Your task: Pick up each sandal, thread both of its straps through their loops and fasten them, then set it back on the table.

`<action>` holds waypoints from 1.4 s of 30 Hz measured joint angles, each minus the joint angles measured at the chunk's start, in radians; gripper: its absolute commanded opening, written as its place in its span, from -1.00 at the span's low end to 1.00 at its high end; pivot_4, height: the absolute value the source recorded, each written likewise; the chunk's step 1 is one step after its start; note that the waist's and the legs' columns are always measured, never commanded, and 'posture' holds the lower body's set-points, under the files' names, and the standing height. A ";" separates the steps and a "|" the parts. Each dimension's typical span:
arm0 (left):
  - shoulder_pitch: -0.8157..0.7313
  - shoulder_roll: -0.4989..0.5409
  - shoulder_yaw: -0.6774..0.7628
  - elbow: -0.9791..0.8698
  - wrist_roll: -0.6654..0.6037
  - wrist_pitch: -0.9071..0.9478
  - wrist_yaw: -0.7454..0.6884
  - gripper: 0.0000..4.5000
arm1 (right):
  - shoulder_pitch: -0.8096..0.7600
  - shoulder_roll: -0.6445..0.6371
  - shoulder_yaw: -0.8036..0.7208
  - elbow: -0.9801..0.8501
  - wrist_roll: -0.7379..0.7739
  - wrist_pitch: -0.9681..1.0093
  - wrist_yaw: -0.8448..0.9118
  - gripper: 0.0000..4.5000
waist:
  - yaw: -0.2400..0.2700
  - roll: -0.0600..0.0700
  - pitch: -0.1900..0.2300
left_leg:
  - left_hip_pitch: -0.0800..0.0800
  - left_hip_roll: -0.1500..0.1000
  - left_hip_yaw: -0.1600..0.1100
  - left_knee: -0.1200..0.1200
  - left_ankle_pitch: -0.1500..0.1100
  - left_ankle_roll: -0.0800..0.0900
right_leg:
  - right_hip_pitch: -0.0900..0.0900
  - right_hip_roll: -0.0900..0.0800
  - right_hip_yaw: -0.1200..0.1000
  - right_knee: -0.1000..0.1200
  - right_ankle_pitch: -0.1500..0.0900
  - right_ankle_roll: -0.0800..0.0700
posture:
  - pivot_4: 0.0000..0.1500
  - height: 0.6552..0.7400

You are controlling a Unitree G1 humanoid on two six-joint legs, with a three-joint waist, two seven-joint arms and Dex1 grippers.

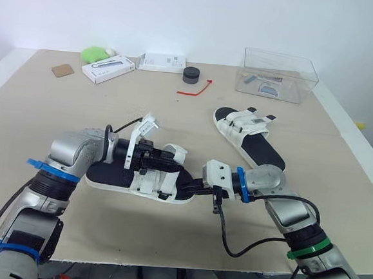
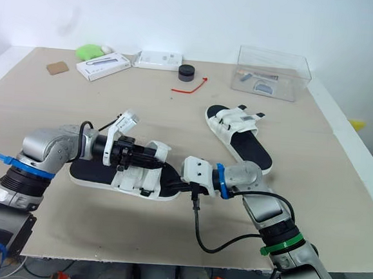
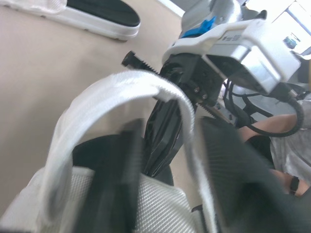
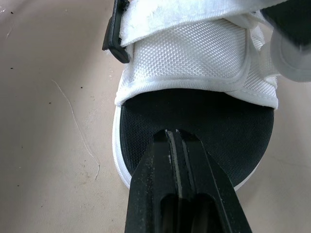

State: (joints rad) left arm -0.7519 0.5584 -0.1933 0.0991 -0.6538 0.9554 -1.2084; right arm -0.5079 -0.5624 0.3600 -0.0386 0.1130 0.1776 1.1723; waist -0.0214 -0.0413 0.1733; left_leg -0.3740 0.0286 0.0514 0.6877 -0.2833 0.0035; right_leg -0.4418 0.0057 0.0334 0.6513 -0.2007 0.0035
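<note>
A white sandal with a black insole (image 1: 109, 173) lies near the table's front, toe toward the right. My left gripper (image 1: 164, 163) is over its straps, fingers open, and a white strap (image 3: 121, 85) arches across them in the left wrist view. My right gripper (image 4: 174, 137) is shut with nothing between its fingers, its tip resting on the black insole (image 4: 204, 116) at the toe end, just short of the front white mesh band (image 4: 194, 58). The second sandal (image 1: 248, 135) lies apart, farther back on the right, straps loose.
A clear plastic box (image 1: 279, 76) stands at the back right. A black round cap (image 1: 191, 75), a red tie (image 1: 195, 90), two white boxes (image 1: 108, 69) (image 1: 163, 62), a green object (image 1: 95, 55) and a brown card (image 1: 62, 70) line the back.
</note>
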 measured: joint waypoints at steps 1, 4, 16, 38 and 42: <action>0.000 0.002 -0.001 -0.001 0.000 0.000 -0.005 -0.84 | 0.000 0.000 0.000 0.000 0.000 0.000 0.000 -1.00 | 0.000 0.000 0.000 | 0.000 0.000 0.000 0.000 0.000 0.000 | 0.000 0.000 0.000 0.000 0.000 0.000 | 1.00 1.00; 0.006 0.023 -0.008 -0.026 0.001 0.002 -0.036 -0.94 | 0.000 0.000 0.000 -0.002 0.000 0.003 0.000 -1.00 | 0.000 0.000 0.000 | 0.000 0.000 0.000 0.000 0.000 0.000 | 0.000 0.000 0.000 0.000 0.000 0.000 | 1.00 1.00; 0.069 0.070 -0.031 -0.072 0.028 -0.036 -0.092 -0.94 | 0.000 0.000 0.000 -0.006 0.000 0.011 0.001 -1.00 | 0.000 0.000 0.000 | 0.000 0.000 0.000 0.000 0.000 0.000 | 0.000 0.000 0.000 0.000 0.000 0.001 | 1.00 1.00; 0.138 0.121 -0.059 -0.187 0.035 -0.030 -0.154 -0.94 | -0.001 -0.006 -0.001 -0.007 0.001 0.016 0.007 -1.00 | 0.000 0.000 0.000 | 0.000 0.000 0.000 0.000 -0.001 0.001 | 0.000 -0.001 0.000 0.000 -0.001 0.002 | 1.00 1.00; 0.132 0.129 -0.066 -0.186 0.035 -0.005 -0.150 -0.70 | -0.003 -0.006 -0.001 -0.007 0.001 0.015 0.008 -1.00 | 0.000 0.000 0.000 | 0.000 0.000 0.000 0.000 -0.001 0.001 | 0.000 -0.001 0.000 0.000 -0.001 0.002 | 1.00 1.00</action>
State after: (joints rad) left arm -0.6197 0.6876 -0.2591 -0.0873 -0.6190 0.9506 -1.3580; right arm -0.5107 -0.5686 0.3592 -0.0454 0.1135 0.1929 1.1803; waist -0.0214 -0.0413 0.1733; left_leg -0.3738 0.0288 0.0514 0.6878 -0.2841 0.0049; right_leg -0.4417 0.0051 0.0334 0.6511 -0.2021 0.0057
